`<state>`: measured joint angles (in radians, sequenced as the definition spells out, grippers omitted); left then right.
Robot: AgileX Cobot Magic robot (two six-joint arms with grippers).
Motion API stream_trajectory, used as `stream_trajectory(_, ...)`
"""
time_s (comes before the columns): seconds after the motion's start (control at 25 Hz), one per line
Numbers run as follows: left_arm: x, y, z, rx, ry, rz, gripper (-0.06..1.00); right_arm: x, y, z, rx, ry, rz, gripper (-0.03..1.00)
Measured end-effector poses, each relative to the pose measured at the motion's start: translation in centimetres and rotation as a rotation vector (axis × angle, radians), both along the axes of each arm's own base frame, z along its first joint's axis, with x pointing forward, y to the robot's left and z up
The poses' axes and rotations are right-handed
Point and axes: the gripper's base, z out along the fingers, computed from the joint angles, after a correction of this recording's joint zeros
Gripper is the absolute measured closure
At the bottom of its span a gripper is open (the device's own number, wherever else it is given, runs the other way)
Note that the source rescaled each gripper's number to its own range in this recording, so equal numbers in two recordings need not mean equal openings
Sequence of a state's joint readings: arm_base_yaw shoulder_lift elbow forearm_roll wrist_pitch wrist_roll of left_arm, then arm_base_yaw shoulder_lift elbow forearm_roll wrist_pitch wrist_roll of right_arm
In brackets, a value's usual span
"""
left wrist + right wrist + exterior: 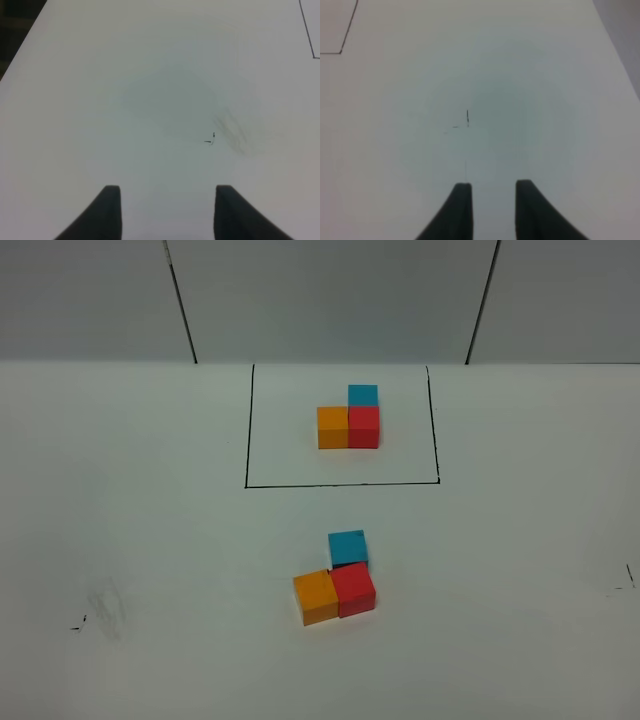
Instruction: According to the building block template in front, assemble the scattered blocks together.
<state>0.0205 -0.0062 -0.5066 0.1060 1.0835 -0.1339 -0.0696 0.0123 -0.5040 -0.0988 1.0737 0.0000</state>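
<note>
1. Only the high view shows the blocks. The template (pixel 351 420) sits inside a thin black-line frame (pixel 246 430) at the far middle of the white desk (pixel 130 520): orange and red cubes side by side, cyan behind the red.
2. Nearer the camera, outside the frame, the loose orange cube (pixel 316 597), red cube (pixel 353 588) and cyan cube (pixel 348 547) lie in the same L, touching, turned slightly askew to the frame.
3. All cubes are plain, matte, sharp-edged and equal in size.
4. Neither arm appears in the high view.
5. The left wrist view shows the left tool (pixel 166 212) over bare desk, dark tapered fingers holding nothing, near a small black mark (pixel 211 139) and a grey smudge.
6. The right wrist view shows the right tool (pixel 492 210) clenched on nothing, above another pen mark (pixel 467 118).
</note>
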Motion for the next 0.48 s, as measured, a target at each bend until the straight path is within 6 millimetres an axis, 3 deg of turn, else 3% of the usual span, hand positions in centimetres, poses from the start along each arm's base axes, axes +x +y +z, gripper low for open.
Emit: stream_trajectory(0.48,0.0,0.0,0.0,0.0,0.0,0.0,0.94,0.0,0.01,0.01,0.001,-0.001,0.001,0.97)
